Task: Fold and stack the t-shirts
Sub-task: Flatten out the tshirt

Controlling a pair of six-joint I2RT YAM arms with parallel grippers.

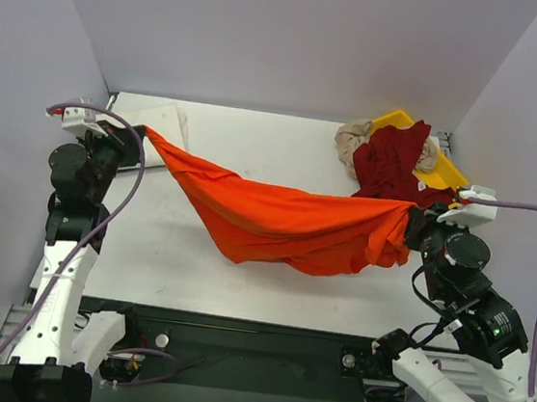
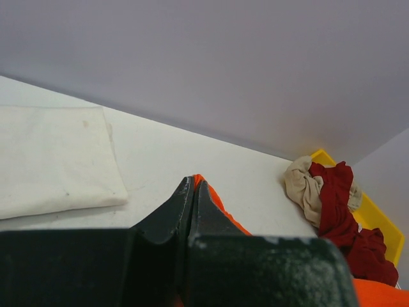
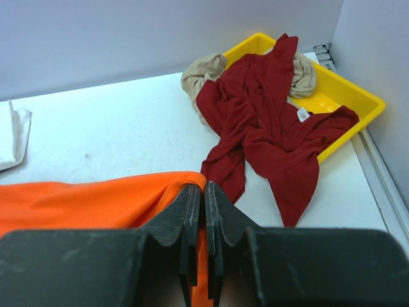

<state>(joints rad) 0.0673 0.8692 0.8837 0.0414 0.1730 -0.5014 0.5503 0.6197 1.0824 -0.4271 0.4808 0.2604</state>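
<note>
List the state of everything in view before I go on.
Orange shirt: unfolded, strung between the two jaws, middle sagging over the table.
White shirt: folded, lying flat at the far left.
Red shirt: crumpled, spilling out of the tray.
Beige shirt: crumpled, partly under the red one.
Tray: at the far right, both crumpled shirts hanging over its rim.
Left jaws: shut on the orange shirt.
Right jaws: shut on the orange shirt.

Yellow tray [image 3: 339,86], rt rear of table [image 1: 254,161]
</note>
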